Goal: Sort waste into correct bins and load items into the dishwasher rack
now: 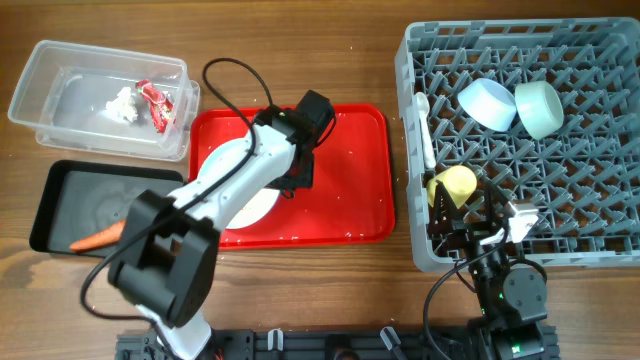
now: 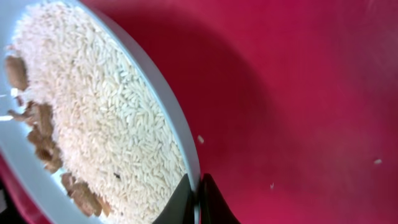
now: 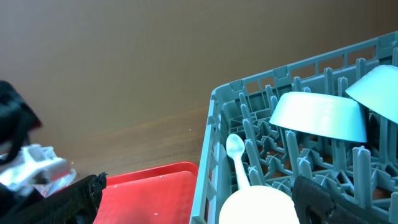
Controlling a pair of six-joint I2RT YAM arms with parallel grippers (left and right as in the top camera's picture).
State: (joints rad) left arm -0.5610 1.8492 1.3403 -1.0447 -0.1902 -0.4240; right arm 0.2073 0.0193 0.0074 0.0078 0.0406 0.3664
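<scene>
The round light-blue plate (image 1: 223,160) is being lifted off the red tray and holds white rice and tan food scraps (image 2: 40,134). My left gripper (image 1: 296,176) is shut on the plate's rim (image 2: 198,198). The grey dishwasher rack (image 1: 600,262) holds the pale blue bowl (image 1: 487,102), the mint-green bowl (image 1: 539,107), the yellow cup (image 1: 453,185) and the white spoon (image 1: 424,125). My right gripper (image 1: 480,226) hangs open over the rack's front left corner. In the right wrist view the cup (image 3: 258,208) sits low between its spread fingers (image 3: 199,182).
The red serving tray (image 1: 350,180) sits in the middle. The clear tub (image 1: 60,70) at the back left holds the white tissue (image 1: 124,103) and the red-and-white wrapper (image 1: 157,103). The black tray (image 1: 70,190) holds the orange carrot (image 1: 97,239).
</scene>
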